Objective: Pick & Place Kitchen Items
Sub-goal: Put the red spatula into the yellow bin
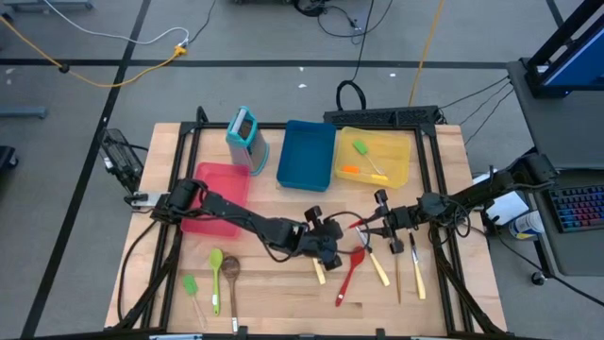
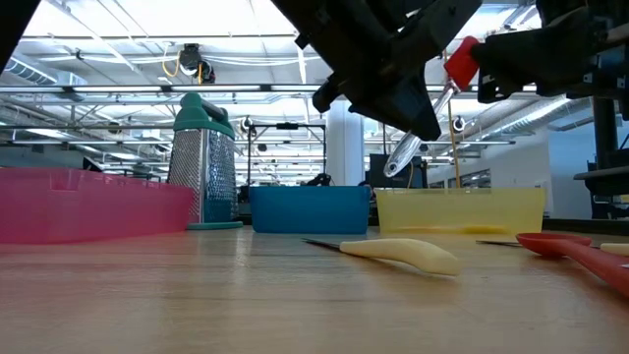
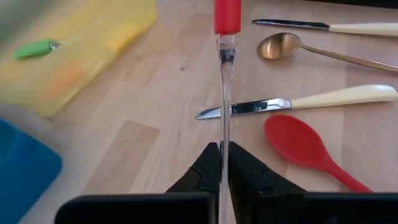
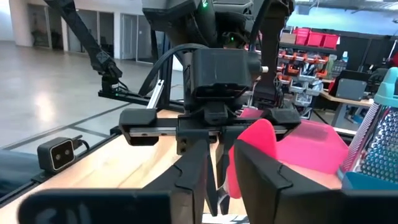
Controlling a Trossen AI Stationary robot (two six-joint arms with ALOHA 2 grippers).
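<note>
The red mini spatula (image 1: 361, 223) hung above the middle of the desk (image 1: 283, 293), between the two end effectors. In the high view, the left end effector (image 1: 332, 247) reached in from the left and the right end effector (image 1: 379, 225) met it from the right, the red blade lying just by the right one. On the desk near them lay a red spoon (image 1: 351, 271), cream-handled knives (image 1: 377, 267) and a gold spoon (image 1: 396, 269); a green spoon (image 1: 216, 274), a wooden spoon (image 1: 231, 280) and a green spatula (image 1: 192, 288) lay well apart to the left. A red tray (image 1: 215, 196), a blue tray (image 1: 307, 153) and a yellow tray (image 1: 375, 156) sat farther back, with a grater (image 1: 245, 138) by the blue one.

In the low view, the spatula was tilted, its clear handle (image 2: 403, 155) pointing down and its red blade (image 2: 460, 62) up, off the desk.

In the left wrist view, the left end effector (image 3: 224, 163) was clamped together on the clear handle, the red blade beyond it.

In the right wrist view, the right end effector (image 4: 225, 171) had the red blade just beyond its open fingertips, mostly behind the right-hand finger.
</note>
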